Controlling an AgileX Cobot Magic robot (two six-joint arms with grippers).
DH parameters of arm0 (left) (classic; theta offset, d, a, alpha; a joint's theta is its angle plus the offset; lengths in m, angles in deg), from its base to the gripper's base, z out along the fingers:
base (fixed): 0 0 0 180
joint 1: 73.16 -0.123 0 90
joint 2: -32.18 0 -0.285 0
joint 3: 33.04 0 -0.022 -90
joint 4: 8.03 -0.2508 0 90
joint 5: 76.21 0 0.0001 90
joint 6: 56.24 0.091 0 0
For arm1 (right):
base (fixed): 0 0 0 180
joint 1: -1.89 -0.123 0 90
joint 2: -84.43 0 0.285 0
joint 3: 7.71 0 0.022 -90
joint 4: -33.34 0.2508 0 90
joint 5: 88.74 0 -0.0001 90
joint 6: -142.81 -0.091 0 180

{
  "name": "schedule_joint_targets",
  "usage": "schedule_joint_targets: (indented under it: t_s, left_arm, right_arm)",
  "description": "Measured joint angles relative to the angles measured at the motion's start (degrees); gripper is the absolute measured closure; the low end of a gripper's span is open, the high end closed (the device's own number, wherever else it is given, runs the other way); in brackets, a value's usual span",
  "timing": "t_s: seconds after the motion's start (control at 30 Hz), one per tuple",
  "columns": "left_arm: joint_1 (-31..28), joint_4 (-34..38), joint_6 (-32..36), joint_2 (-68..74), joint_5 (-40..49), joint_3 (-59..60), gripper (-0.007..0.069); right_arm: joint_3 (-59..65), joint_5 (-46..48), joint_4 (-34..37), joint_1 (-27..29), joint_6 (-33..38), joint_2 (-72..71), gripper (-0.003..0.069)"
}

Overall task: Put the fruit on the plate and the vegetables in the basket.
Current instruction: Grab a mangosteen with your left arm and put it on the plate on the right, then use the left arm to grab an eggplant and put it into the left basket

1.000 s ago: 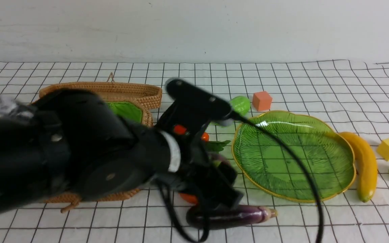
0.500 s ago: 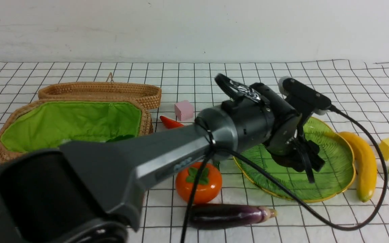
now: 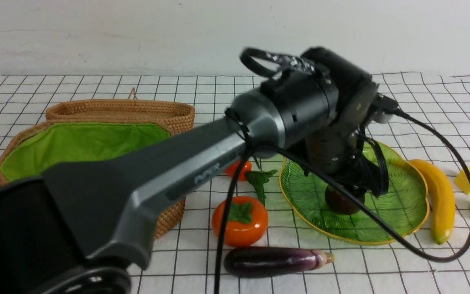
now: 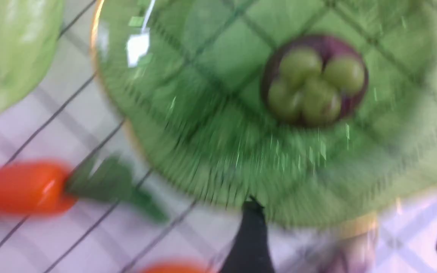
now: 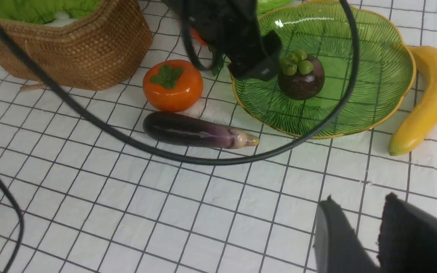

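L gripper [image 4: 351, 220]: jaws well apart, nothing between them. It hangs just above the plate [image 3: 414, 204]. Wrist view is blurred, but both fingers are clear of the fruit.

Mangosteen [image 4: 315, 79]: directly under and slightly ahead of the fingertips. It sits upright on the plate floor with its knobs up.

Persimmon [image 3: 240, 220]: to this gripper's left and nearer the robot, on the cloth between plate rim and basket [image 3: 169, 208]. It is round, so it has no preferred grasp axis.

Eggplant [image 3: 273, 261]: just beside the persimmon on its robot-side. Contact cannot be told. Long axis runs left–right, stem end toward the plate.

Carrot [image 3: 239, 168]: beyond the persimmon, leaves pointing at the plate.

Banana [image 3: 439, 200]: to the gripper's right, past the plate's far rim. Its long axis runs near-to-far along that rim.

R gripper [image 5: 376, 235]: fingers a narrow gap apart, empty, high over bare cloth on the robot-side of the banana.

Judgement: the persimmon is the left arm's nearer pick and the banana the right's. The approach from above the persimmon looks open. The crowded sides are toward the eggplant and the basket wall. The left arm's cable [image 5: 203, 157] loops past the plate's near rim and the eggplant, so it is a possible snag.
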Motion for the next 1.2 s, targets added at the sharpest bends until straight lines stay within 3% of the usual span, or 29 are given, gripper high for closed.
schedule_joint_targets:
  t_s: [0.07, 0.1, 0.13, 0.2, 0.27, 0.37, 0.47, 0.63, 0.77, 1.03, 1.1, 1.2]
  left_arm:
    - [-0.06, 1.23, 8.5, -4.64, 3.61, 0.83, 0.0162]
    - [-0.06, 1.37, 9.34, -5.09, 3.7, 1.02, 0.0172]
    - [-0.06, 3.02, 15.65, -8.73, 4.24, 3.15, 0.0258]
    - [-0.06, 6.0, 22.25, -12.82, 4.5, 7.45, 0.0352]
    - [-0.01, 8.47, 27.2, -15.44, 4.66, 12.38, 0.0395]
    - [-0.01, 10.16, 31.99, -16.96, 4.74, 20.15, 0.0385]
    - [-0.01, 8.91, 37.01, -16.04, 1.67, 29.02, 0.0276]
    - [-0.01, 6.0, 39.92, -12.07, -8.06, 34.4, 0.0114]
    - [-0.01, 4.24, 40.2, -8.35, -13.73, 34.78, 0.0053]
    - [-0.01, 2.31, 40.44, -4.47, -16.83, 34.72, 0.0074]
    - [-0.01, 2.04, 40.21, -4.42, -16.73, 34.72, 0.0113]
    - [0.05, 2.04, 38.13, -4.37, -15.53, 34.57, 0.0264]
  right_arm:
    - [0.0, 0.0, 0.06, 0.0, 1.24, 0.0, 0.0449]
    - [0.0, 0.0, 0.14, 0.0, 1.38, 0.0, 0.0449]
    - [0.0, 0.07, 0.64, 0.0, 2.17, 0.0, 0.0447]
    - [0.0, 0.43, 1.35, 0.0, 2.68, -0.07, 0.0445]
    - [0.0, 1.11, 2.01, 0.0, 3.39, -0.77, 0.0445]
    - [0.0, 2.6, 2.85, 0.0, 4.47, -2.35, 0.0445]
    - [0.0, 4.75, 4.37, 0.0, 5.69, -5.74, 0.0445]
    - [-0.06, 6.06, 6.7, 0.0, 5.92, -10.04, 0.0445]
    - [-0.26, 6.04, 8.36, 0.0, 5.92, -11.25, 0.0444]
    - [-0.26, 6.04, 10.49, 0.0, 5.92, -11.35, 0.0442]
    - [-0.26, 6.04, 10.49, 0.0, 5.92, -11.42, 0.0442]
    - [-0.26, 6.04, 10.49, 0.0, 5.92, -11.42, 0.0442]
